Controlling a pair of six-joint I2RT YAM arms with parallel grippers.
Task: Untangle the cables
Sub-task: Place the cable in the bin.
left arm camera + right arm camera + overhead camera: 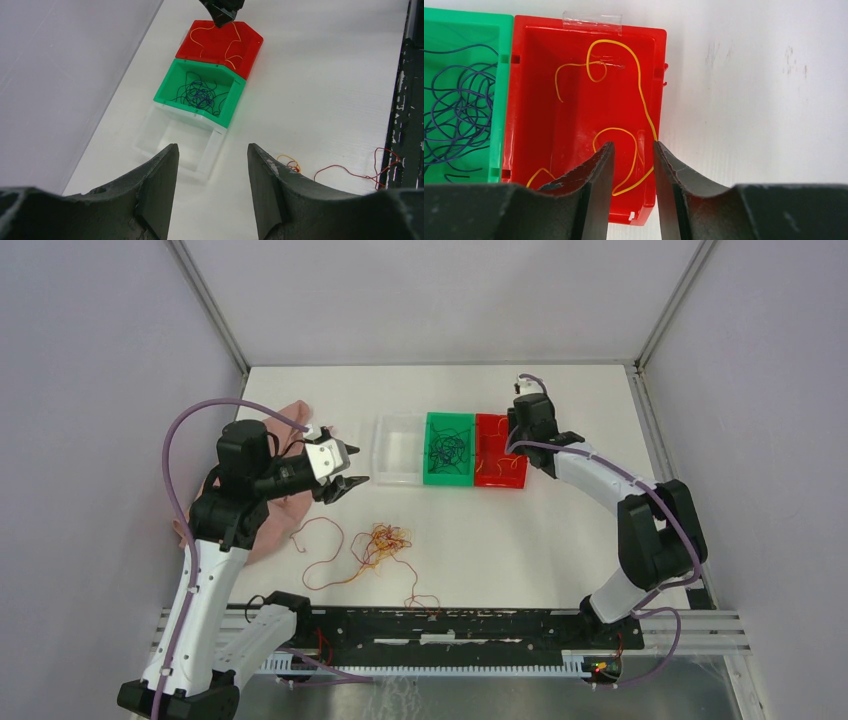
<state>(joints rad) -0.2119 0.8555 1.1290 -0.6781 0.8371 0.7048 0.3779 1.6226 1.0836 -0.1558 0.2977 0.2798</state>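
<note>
A loose tangle of red and orange-yellow cables (383,540) lies on the white table, and one red strand (350,172) trails toward the front rail. Dark cables (448,447) are coiled in the green bin (449,480). Yellow cables (639,85) lie in the red bin (574,110). My left gripper (352,482) hangs open above the table, left of the bins and behind the tangle, with nothing between its fingers (160,190). My right gripper (633,147) hovers open over the red bin's right end. A yellow loop shows below the gap, ungripped.
A clear bin (398,478) stands left of the green one; the three bins sit side by side at mid-table. A pink cloth (270,525) lies under my left arm. A black rail (450,625) runs along the table's front edge. Grey walls close in on three sides.
</note>
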